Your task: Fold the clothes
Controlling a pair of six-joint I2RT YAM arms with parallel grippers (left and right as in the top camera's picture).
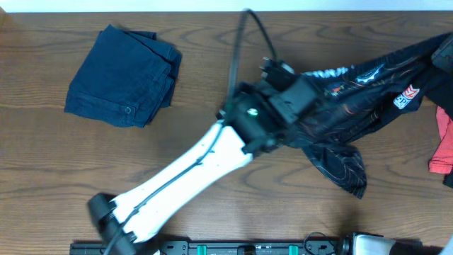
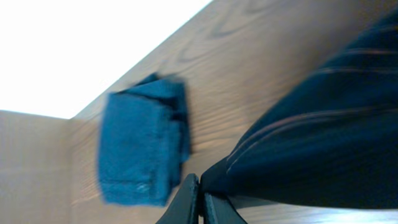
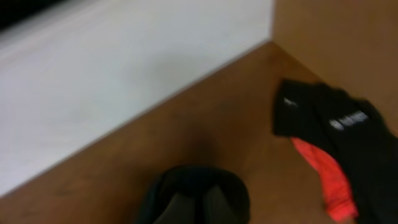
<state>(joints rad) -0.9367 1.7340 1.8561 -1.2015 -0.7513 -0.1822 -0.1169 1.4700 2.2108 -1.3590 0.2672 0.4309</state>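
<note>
With your left fingers (image 2: 186,200) pinched on the crumpled black jersey (image 1: 354,99) and right fingers (image 3: 177,208) closed on it too, you're at spreading: next, pull it flat across the tabletop (image 1: 212,42).

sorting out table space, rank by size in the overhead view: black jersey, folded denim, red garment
1. black jersey
2. folded denim
3. red garment, cut off at the frame edge, so unsure

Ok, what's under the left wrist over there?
Bunched black jersey held above the wooden table. The left gripper is shut on a fold of it; overhead, the arm hides that pinch.
</note>
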